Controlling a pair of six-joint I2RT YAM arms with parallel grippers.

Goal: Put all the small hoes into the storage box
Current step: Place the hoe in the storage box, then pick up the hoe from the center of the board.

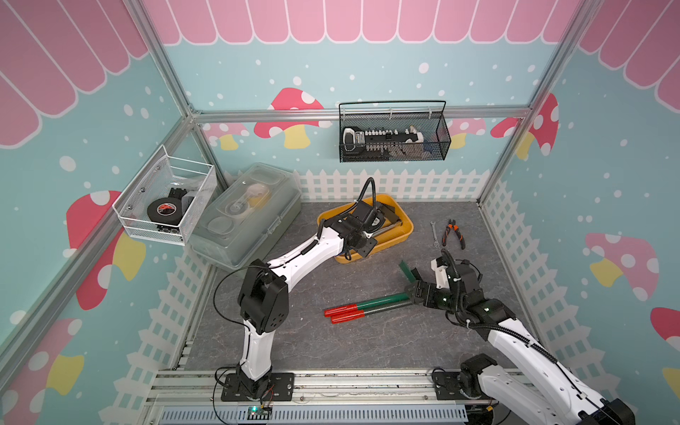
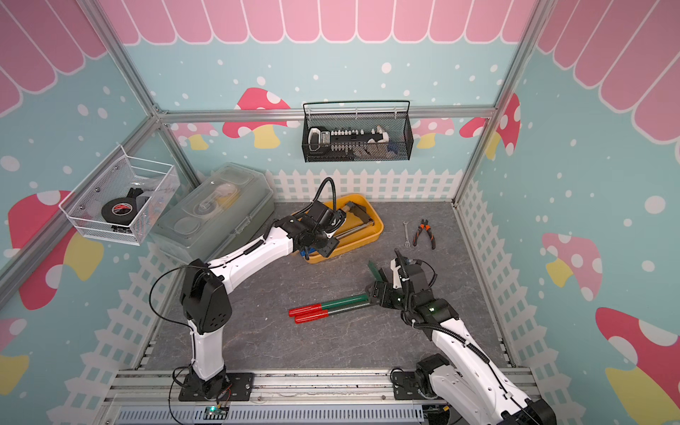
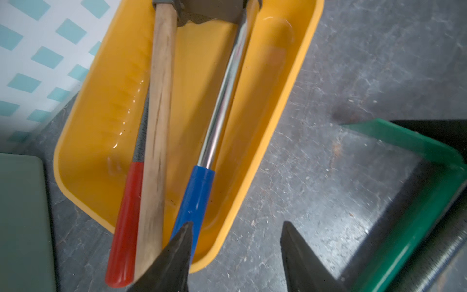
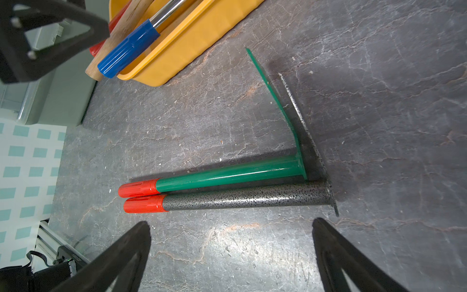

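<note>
Two small hoes lie side by side on the grey floor, a green one (image 4: 227,175) (image 1: 382,301) and a speckled grey one (image 4: 240,198) (image 1: 386,310), both with red grips. My right gripper (image 4: 231,222) (image 1: 413,285) hovers open just above their blade ends, touching neither. The storage box, a yellow tray (image 1: 404,235) (image 3: 285,101) (image 4: 192,32), sits at the back. It holds a wooden-handled tool (image 3: 159,101), a blue-gripped chrome tool (image 3: 194,202) and a red-gripped tool (image 3: 126,227). My left gripper (image 3: 237,225) (image 1: 360,245) is open and empty over the tray's near end.
A translucent grey lidded box (image 1: 246,217) stands left of the tray. Orange-handled pliers (image 1: 452,233) and a small wrench (image 1: 435,233) lie at the back right. A white wire basket with tape (image 1: 165,206) and a black mesh basket (image 1: 393,136) hang on the walls.
</note>
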